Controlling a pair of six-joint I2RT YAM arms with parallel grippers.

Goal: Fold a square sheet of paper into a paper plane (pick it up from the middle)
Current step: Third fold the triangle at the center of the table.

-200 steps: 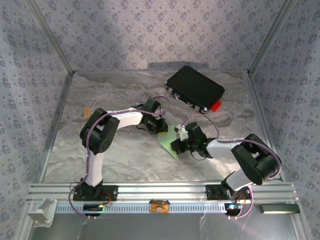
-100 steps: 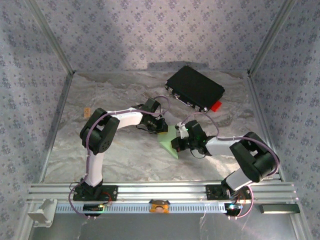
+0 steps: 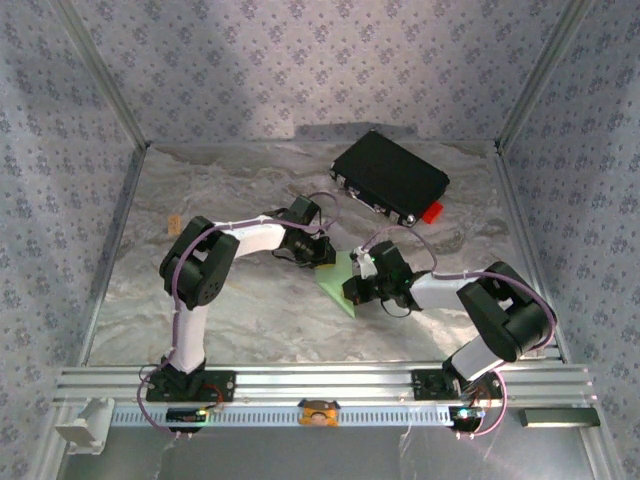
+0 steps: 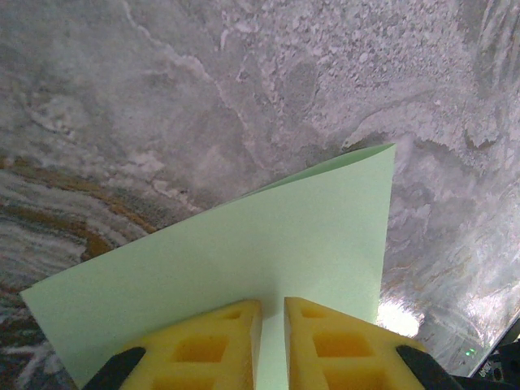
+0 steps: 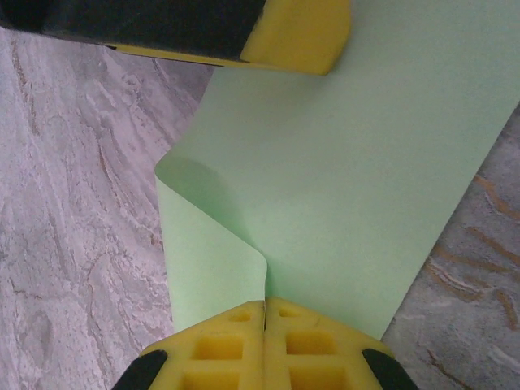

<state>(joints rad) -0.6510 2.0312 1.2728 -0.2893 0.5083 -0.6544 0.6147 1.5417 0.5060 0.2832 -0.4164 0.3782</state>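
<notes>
An early fold is underway: the square sheet of paper [image 3: 338,281] is being held against the table [image 3: 220,175], a little right of its middle and well short of the black case [image 3: 390,178] by the far right corner. The left gripper [image 3: 323,256] is pressing down on the sheet's far edge with its jaws nearly together, the thin paper lying beneath them in its wrist view [image 4: 272,307]. The right gripper [image 3: 356,291] is clamping fully closed on the near edge, where its wrist view [image 5: 266,305] is showing one flap curling over into a soft loop with no crease yet. The next move is probably calling for the right gripper to carry that flap across until the edges are lining up, then for the loop to be pressed flat against the table without the sheet slipping from either gripper. Compared with a second ago, the right gripper and forearm are sitting slightly further toward the left, closing on the left gripper, while the left arm is keeping its place.
</notes>
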